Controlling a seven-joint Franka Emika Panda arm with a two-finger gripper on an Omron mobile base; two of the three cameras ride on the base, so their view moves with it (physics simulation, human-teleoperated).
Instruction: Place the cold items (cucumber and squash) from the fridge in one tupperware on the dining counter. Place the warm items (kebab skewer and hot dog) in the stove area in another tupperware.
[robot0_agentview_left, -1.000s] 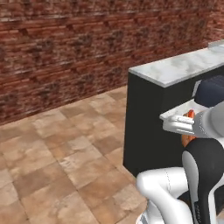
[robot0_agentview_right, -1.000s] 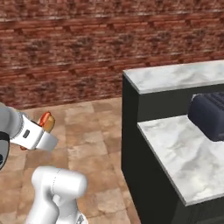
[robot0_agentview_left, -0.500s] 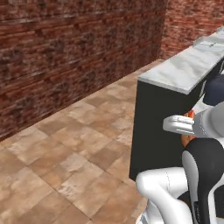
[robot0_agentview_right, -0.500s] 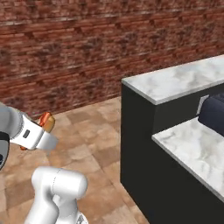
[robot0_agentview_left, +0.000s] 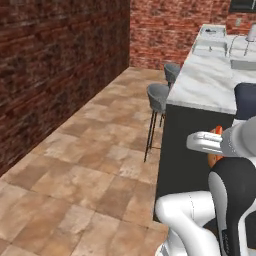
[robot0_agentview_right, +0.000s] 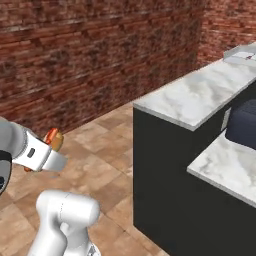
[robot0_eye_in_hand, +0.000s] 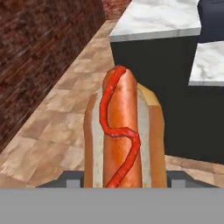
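A hot dog (robot0_eye_in_hand: 122, 131) in a bun, with a wavy red sauce line, stands upright between my gripper's (robot0_eye_in_hand: 124, 180) dark fingertips, which are shut on its sides. In the left base view the hot dog (robot0_agentview_left: 216, 146) shows as an orange patch behind the gripper (robot0_agentview_left: 207, 144), beside the counter's dark front. From the right base view the gripper (robot0_agentview_right: 46, 152) holds the hot dog (robot0_agentview_right: 54, 139) out over the tiled floor. A pale shallow container (robot0_agentview_left: 209, 33), perhaps a tupperware, lies at the counter's far end. The cucumber, squash and kebab skewer are out of view.
A long marble counter (robot0_agentview_left: 210, 80) on a black base runs away from me, with two grey stools (robot0_agentview_left: 159, 95) along its left side. A dark blocky appliance (robot0_agentview_right: 243, 122) sits on a lower marble ledge. Brick walls bound the tiled floor (robot0_agentview_left: 90, 150).
The whole picture has shifted, so the base has turned. The counter now runs lengthwise and the stools have come into sight. The hot dog stays in the gripper.
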